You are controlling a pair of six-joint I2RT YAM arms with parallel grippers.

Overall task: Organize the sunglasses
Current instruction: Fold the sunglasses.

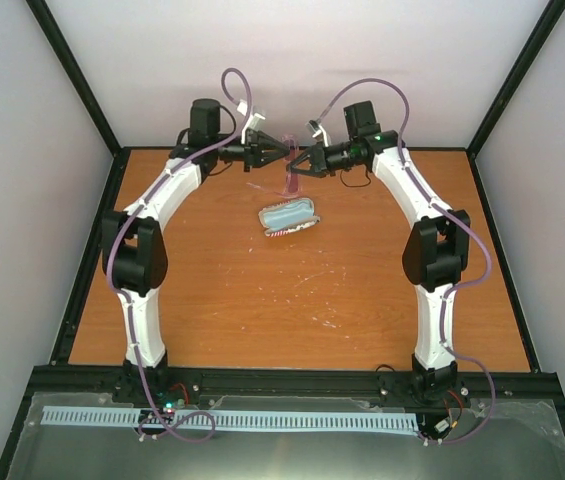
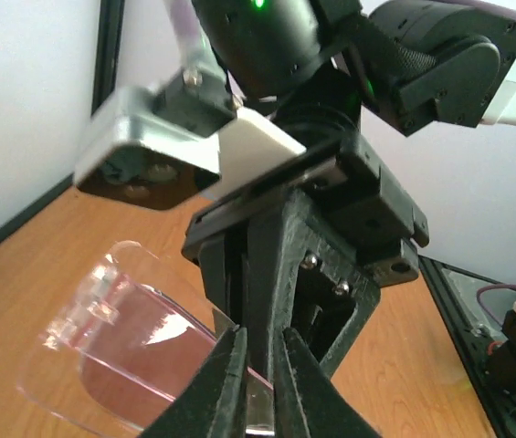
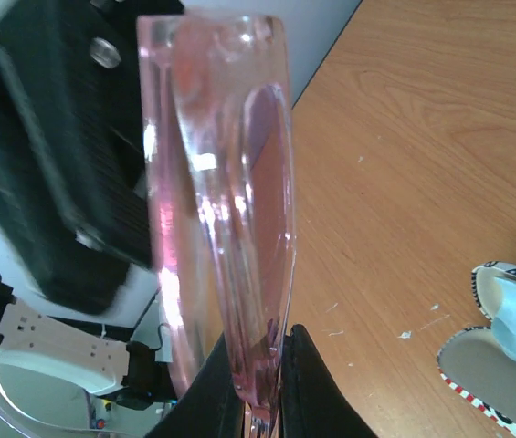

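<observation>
The wooden table (image 1: 212, 320) under my arms, and what it carries.
One open glasses case (image 1: 290, 218) lies flat on it, toward 12 o'clock from the table's middle, pale blue inside with a striped rim; faint white scuffs (image 1: 330, 322) mark the wood at the case's 5 o'clock.

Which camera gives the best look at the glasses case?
Top external: the case lies whole and open, with nothing covering it. Right wrist catches only one end of the case, cut off at the picture's right edge. Left wrist does not show it at all.
</observation>
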